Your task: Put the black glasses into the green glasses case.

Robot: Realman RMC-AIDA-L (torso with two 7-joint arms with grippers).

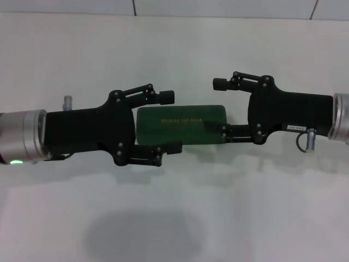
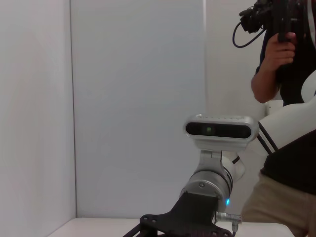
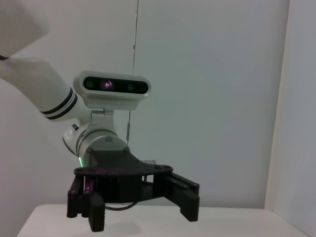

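The green glasses case (image 1: 180, 124) lies shut on the white table (image 1: 174, 218), with gold lettering on its lid. The black glasses are out of view. My left gripper (image 1: 170, 122) is open at the case's left end, one finger beyond its far edge and one at its near edge. My right gripper (image 1: 214, 105) is open at the case's right end; its near finger overlaps the lid's right part and its far finger is past the far edge. The left gripper also shows open in the right wrist view (image 3: 140, 215).
White walls close off the table at the back (image 1: 174, 6). In the left wrist view a person (image 2: 289, 74) stands behind my right arm's wrist camera (image 2: 219, 129). Bare table lies in front of the case.
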